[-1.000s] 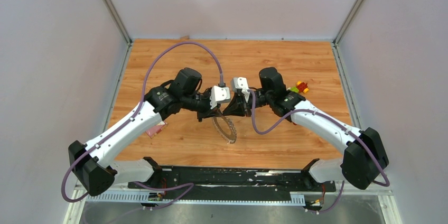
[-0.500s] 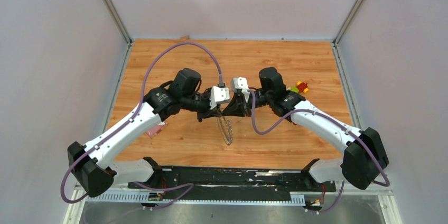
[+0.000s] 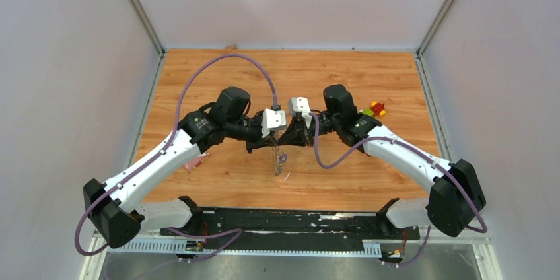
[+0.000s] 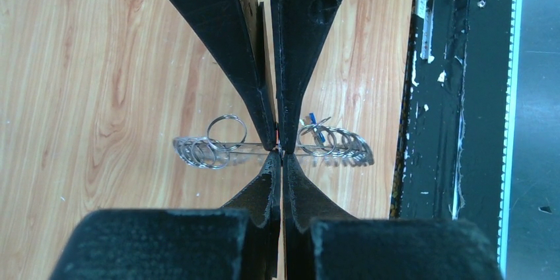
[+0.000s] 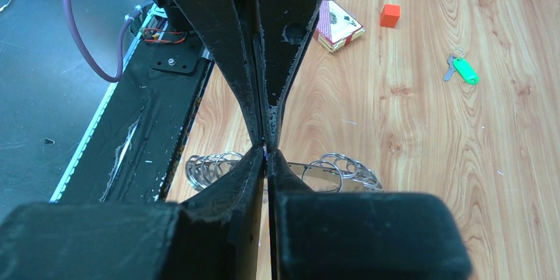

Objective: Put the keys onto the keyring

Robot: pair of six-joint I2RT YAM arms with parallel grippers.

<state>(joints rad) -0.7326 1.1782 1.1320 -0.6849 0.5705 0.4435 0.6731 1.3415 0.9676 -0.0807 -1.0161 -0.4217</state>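
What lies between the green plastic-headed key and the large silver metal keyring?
Nothing: in the right wrist view, only bare wooden table separates the green plastic-headed key from the large silver metal keyring.

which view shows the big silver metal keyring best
Left wrist: the large silver metal keyring shows on both sides of the left end effector gripping it. Right wrist hides its middle; top external gives a thin edge-on sliver.

A: Top view?
B: High, far, from 6 o'clock, looking down on the whole bench point(image 3: 218, 69).
A: Wrist views?
B: Close, low, facing each other; all three share the keyring point(image 4: 337, 149).
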